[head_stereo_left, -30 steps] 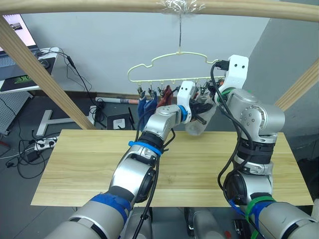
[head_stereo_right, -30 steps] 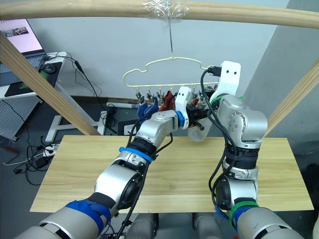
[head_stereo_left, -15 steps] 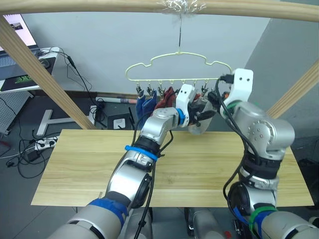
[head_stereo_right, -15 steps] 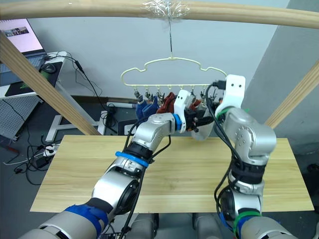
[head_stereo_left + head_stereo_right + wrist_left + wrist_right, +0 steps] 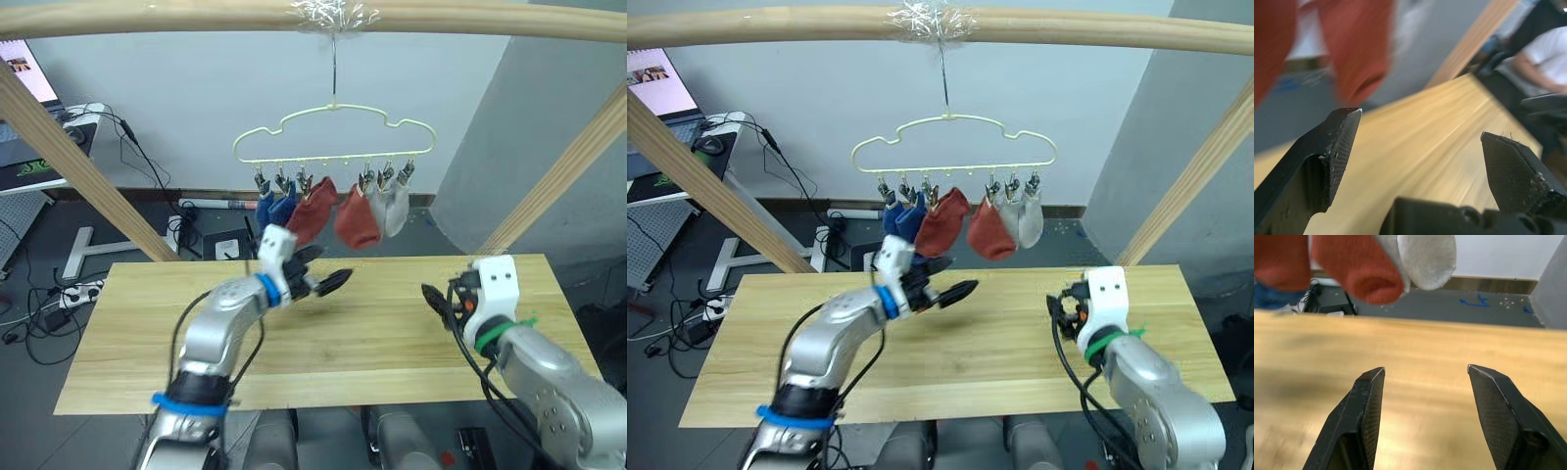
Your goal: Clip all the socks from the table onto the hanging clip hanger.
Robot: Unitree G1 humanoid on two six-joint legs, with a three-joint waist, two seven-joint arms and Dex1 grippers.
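Light-wood desk (image 5: 392,338) bare under a hanger full of socks

A timber frame stands over the plank desk, and from its top beam the pale yellow clip hanger (image 5: 334,133) hangs at about 12 o'clock, well above the boards. Clipped along it are blue socks (image 5: 275,209), two rust red socks (image 5: 333,215) and light grey socks (image 5: 391,204); no sock lies on the desk, so the task looks essentially finished. The blue and grey ones overlap, so a full count of six is hard to confirm. The left pincer (image 5: 331,281) and right pincer (image 5: 435,299) hover low over the desk, the left spread wide and the right partly open, both holding nothing.
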